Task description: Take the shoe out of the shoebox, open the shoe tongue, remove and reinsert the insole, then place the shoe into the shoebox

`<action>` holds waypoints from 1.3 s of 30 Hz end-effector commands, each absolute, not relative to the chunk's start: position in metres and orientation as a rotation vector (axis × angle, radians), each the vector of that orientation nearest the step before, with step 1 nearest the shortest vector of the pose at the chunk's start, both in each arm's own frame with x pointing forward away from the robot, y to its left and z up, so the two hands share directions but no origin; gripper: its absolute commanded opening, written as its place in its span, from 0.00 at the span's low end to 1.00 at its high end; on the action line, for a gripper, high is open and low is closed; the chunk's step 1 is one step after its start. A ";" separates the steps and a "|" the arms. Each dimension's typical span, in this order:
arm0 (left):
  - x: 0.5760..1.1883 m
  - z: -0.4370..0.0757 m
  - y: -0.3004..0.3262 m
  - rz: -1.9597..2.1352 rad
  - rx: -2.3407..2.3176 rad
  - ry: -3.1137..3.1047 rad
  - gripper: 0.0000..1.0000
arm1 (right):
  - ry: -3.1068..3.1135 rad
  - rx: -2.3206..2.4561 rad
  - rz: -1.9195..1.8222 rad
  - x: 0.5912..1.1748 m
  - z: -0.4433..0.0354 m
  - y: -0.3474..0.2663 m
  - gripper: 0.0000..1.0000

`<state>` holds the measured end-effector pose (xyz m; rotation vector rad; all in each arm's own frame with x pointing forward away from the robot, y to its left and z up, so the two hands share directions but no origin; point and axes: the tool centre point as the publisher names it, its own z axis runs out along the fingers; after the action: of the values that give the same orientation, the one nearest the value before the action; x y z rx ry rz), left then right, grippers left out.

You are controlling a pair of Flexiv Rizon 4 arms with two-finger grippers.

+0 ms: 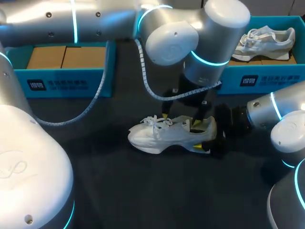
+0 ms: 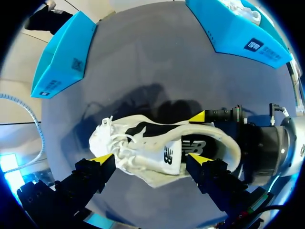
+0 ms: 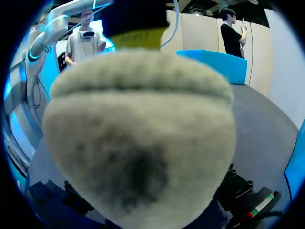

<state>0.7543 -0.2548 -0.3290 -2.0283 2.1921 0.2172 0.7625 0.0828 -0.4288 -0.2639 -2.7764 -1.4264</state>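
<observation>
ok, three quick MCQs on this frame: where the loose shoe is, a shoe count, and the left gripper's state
1. Where is the white shoe under the arms?
A) held in the air
B) lying on the table
C) inside a shoebox

2. How many shoes show in the head view?
A) one
B) two
C) three

3. The left gripper is:
A) open, over the shoe
B) shut on the laces
C) out of view

Key:
1. B, its sole rests on the dark tabletop.
2. B, a second shoe sits in the right shoebox.
3. A, its yellow tips stand wide apart, one at the laces and the other at the foot opening.
</observation>
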 end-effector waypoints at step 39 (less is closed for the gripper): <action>0.753 -0.336 -0.218 0.364 -2.039 2.078 0.50 | -2.781 -0.268 -1.417 0.763 -0.432 0.085 0.00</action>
<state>0.7550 -0.2258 -0.3433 -2.0347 2.0716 0.3857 0.7625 0.0828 -0.4288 -0.2638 -2.7764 -1.4265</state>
